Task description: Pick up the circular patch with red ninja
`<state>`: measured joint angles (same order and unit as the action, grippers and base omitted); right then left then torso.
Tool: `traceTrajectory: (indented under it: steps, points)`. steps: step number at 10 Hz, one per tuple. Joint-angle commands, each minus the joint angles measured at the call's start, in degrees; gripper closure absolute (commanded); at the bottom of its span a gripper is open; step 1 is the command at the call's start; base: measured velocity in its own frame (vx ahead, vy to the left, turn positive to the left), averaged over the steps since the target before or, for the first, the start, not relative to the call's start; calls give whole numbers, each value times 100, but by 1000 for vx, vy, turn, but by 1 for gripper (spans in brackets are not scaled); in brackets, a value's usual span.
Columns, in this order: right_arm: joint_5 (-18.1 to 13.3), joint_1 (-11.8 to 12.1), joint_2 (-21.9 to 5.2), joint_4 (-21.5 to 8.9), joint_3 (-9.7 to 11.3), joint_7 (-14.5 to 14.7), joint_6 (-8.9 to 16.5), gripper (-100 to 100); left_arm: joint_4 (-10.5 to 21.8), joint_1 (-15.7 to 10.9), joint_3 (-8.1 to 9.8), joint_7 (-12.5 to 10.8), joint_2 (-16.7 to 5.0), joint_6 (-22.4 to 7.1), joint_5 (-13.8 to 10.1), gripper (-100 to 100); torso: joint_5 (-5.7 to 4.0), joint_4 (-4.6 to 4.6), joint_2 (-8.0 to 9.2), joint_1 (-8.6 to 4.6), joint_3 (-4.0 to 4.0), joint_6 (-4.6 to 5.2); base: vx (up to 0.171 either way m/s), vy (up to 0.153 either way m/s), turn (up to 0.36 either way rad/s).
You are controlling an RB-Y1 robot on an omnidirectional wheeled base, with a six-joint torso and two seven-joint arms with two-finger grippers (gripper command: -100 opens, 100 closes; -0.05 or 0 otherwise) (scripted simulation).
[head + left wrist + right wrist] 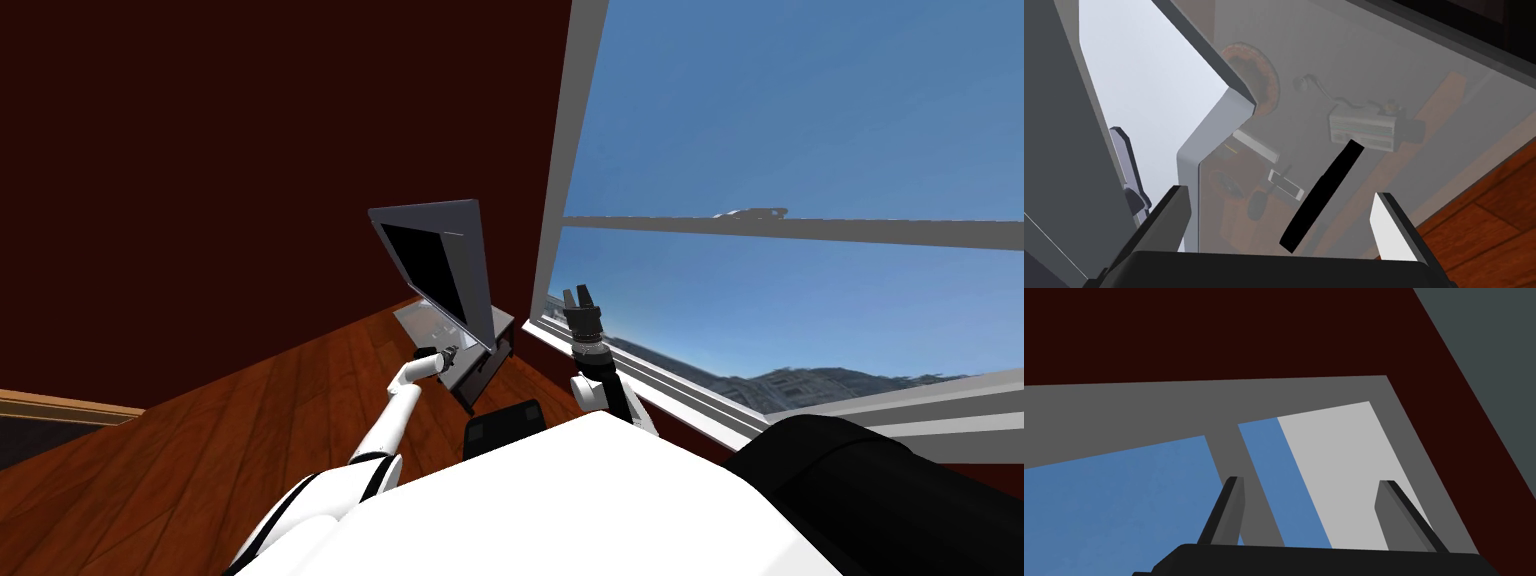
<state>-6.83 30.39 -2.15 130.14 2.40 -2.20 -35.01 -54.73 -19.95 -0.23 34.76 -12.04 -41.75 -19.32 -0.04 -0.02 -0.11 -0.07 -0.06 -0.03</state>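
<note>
A round patch (1263, 75) with an orange rim and a dark red middle lies flat on a greyish, glassy table top (1449, 100), partly hidden behind the grey edge of a monitor (1209, 135). My left gripper (1281, 220) is open, with nothing between its fingers, and it hangs over the table some way short of the patch. From the head, the left gripper (452, 355) shows at the low table (470, 375) under the monitor (440, 265). My right gripper (578, 296) is raised by the window, open (1309, 498) and empty.
On the table top lie a white and green boxy device (1369, 131), a black strip (1324, 195), a small white bar (1286, 184) and a small reddish round thing (1226, 182). A wooden floor (250, 410) surrounds the table; a dark red wall (250, 150) and a window (800, 280) meet behind it.
</note>
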Motion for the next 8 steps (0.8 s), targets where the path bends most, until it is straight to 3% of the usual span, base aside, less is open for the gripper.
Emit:
traceTrajectory:
  steps: [1, 2, 3, 4, 5, 8]
  points:
    - [0, 0, 0, 0, 0, 0, 0, 0, 252, -107, -33, 75, -25, -148, -4, -100, 0, 0, 0, 0, 0, 0, 28, -14, -26]
    - [0, 0, 0, 0, 0, 0, 0, 0, 471, -349, -101, 201, -76, -366, -10, -100, 1, -1, 2, 3, 1, -2, 29, -7, -40]
    - [0, 0, 0, 0, 0, 0, 0, 0, 606, -349, -101, 201, -76, -366, -10, -100, 1, 0, 2, 5, 1, -1, 28, -1, -23]
    - [0, 0, 0, 0, 0, 0, 0, 0, 786, -583, -171, 318, -127, -571, -12, -100, 2, -1, 3, 7, 1, -2, 37, -8, -34]
    - [0, 0, 0, 0, 0, 0, 0, 0, 949, -583, -171, 318, -127, -571, -12, -100, 1, 0, -1, 5, 0, -1, 32, -7, -23]
    - [0, 0, 0, 0, 0, 0, 0, 0, 1555, -1023, -312, 529, -229, -942, -7, -100, 2, 0, 4, 7, 2, -3, 28, -5, -29]
